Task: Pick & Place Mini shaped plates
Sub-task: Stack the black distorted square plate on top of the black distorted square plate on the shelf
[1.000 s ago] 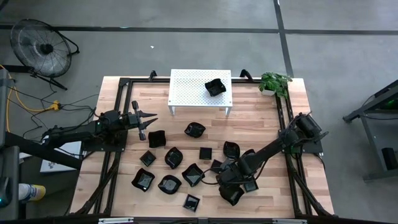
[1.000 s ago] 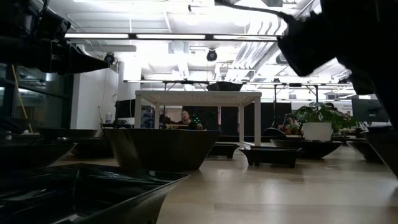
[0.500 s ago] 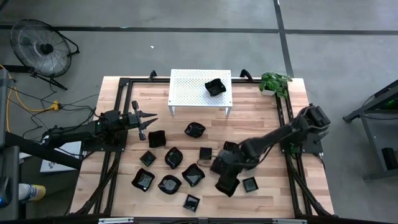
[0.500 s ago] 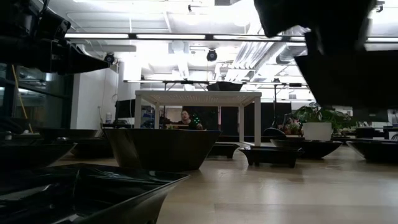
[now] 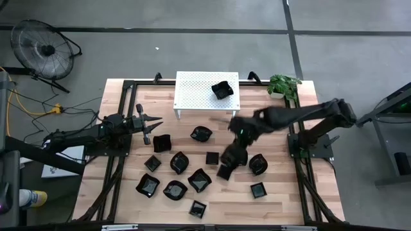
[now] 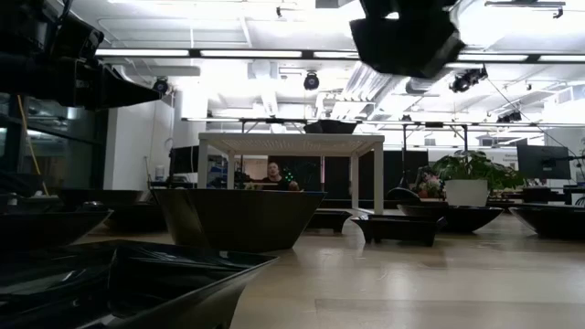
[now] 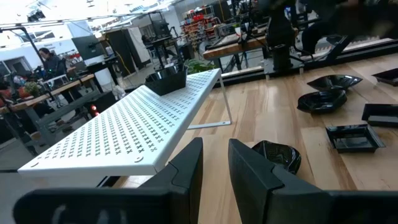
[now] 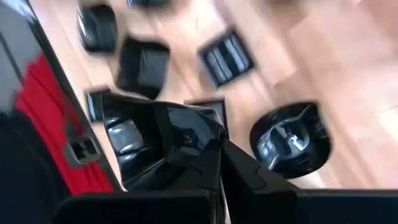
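Your right gripper (image 5: 232,156) is clenched on a glossy black mini plate (image 5: 229,158), carried in the air above the middle of the table (image 5: 276,205).

Its fingers pinch the plate's rim, as the right wrist view shows (image 8: 165,146), and the plate hangs tilted over the scattered dishes, with a rounded dish (image 5: 258,164) just to its right and a small square dish (image 5: 212,158) just to its left. One more black dish (image 5: 222,89) sits on the right part of the white perforated stand (image 5: 196,96) at the far edge. Your left gripper (image 5: 154,122) waits over the left side of the table, fingers slightly apart with nothing between them, near a square dish (image 5: 162,143). A potted plant (image 5: 283,84) stands at the far right corner.
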Controlling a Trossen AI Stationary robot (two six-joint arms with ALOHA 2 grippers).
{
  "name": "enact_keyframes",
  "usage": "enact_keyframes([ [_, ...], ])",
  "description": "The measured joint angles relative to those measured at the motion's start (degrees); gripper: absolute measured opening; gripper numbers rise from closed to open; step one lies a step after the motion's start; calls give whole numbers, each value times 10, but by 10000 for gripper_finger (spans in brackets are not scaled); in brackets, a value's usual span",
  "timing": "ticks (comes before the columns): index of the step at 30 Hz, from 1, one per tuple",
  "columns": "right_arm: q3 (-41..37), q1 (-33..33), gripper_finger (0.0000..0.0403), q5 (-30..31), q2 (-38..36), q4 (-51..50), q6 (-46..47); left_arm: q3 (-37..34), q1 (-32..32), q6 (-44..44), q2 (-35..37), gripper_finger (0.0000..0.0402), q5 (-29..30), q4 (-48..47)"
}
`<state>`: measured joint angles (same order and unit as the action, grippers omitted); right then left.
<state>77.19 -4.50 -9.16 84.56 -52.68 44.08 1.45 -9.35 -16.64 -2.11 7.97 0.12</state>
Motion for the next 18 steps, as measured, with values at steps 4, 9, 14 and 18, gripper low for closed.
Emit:
enact_keyframes([
  [4, 29, 62, 1, 12, -28, -19, -19, 0, 0, 0, 0, 74, 0, 0],
  [9, 68, 130, 2, 27, -34, -51, -46, 0, 0, 0, 0, 74, 0, 0],
  [14, 75, 197, 1, 22, -34, -50, -74, 0, 0, 0, 0, 74, 0, 0],
  [18, 75, 244, 3, 18, -34, -46, -95, 0, 0, 0, 0, 74, 0, 0],
])
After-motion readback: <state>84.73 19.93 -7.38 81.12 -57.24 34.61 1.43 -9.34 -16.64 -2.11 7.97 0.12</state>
